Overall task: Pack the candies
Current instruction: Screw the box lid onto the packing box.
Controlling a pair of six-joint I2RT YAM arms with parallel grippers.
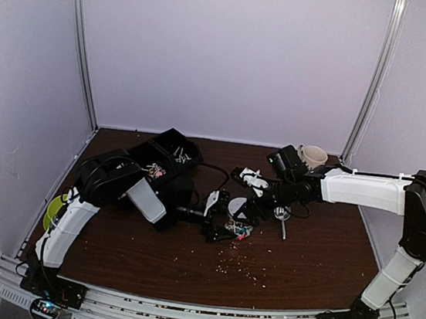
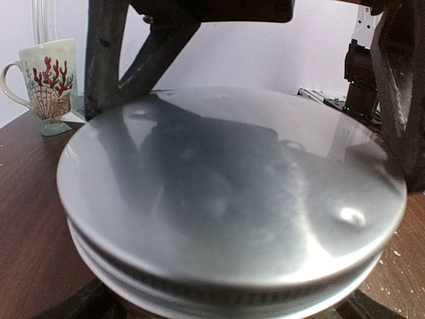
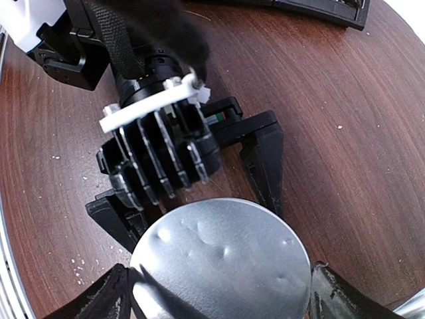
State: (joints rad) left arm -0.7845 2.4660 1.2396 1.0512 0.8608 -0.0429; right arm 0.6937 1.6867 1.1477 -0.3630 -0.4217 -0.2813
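Left gripper (image 3: 199,222) stands wide open, its black fingers (image 3: 265,156) spread on either side of the jar, lower than the lid and a little off its rim. Right gripper (image 2: 252,146) is clamped on the silver lid (image 3: 226,252); in the left wrist view its dark fingers (image 2: 106,60) come down against the rim, one on each side.

Both meet near the middle of the dark brown table (image 1: 183,273). The left arm (image 1: 73,224) reaches in from the near left corner. The right arm (image 1: 365,190) comes across from the right side.

Black trays (image 1: 174,148) sit at the back left of the table, well behind the left gripper. A pale mug (image 2: 43,80) printed with red coral and a shell stands upright at the far right, apart from the jar. The dented lid lies flat on top of its jar.

The candies (image 1: 236,227) show as a small cluster of coloured bits just below the lid in the top view. They lie inside the jar. A few more coloured pieces rest in a tray compartment.

Pale crumbs (image 1: 250,269) are scattered over the table in front of the grippers.
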